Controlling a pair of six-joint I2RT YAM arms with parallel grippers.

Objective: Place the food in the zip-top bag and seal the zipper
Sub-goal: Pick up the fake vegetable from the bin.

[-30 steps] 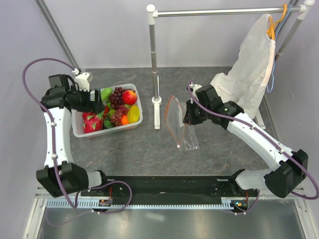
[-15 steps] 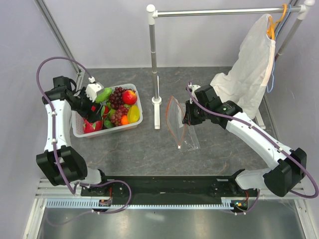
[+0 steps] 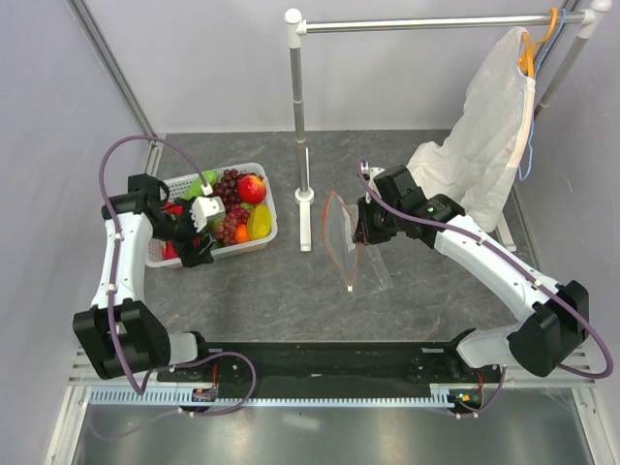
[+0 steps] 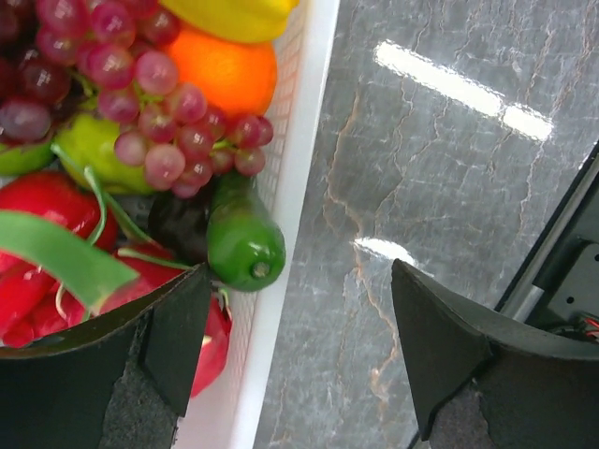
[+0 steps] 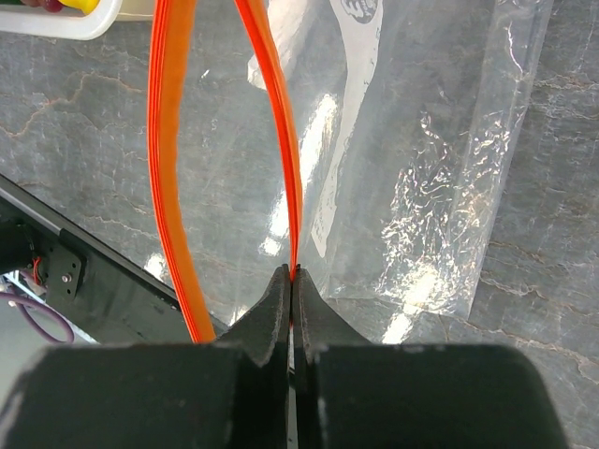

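Left pincer [image 4: 299, 323] swung to basket rim [image 4: 298, 150]; right pincer [image 5: 292, 281] pinches zipper [image 5: 168, 140].

Bright even overhead light, soft shadows, white glare streaks on the table [image 4: 459, 89] and the zip-top bag [image 5: 440, 271].

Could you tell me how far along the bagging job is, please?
Done: the right gripper pinches the zipper, holding the mouth of the zip-top bag open. In hand: the open left gripper hovers over the basket edge, empty. Left: all food into the bag, then sealing.
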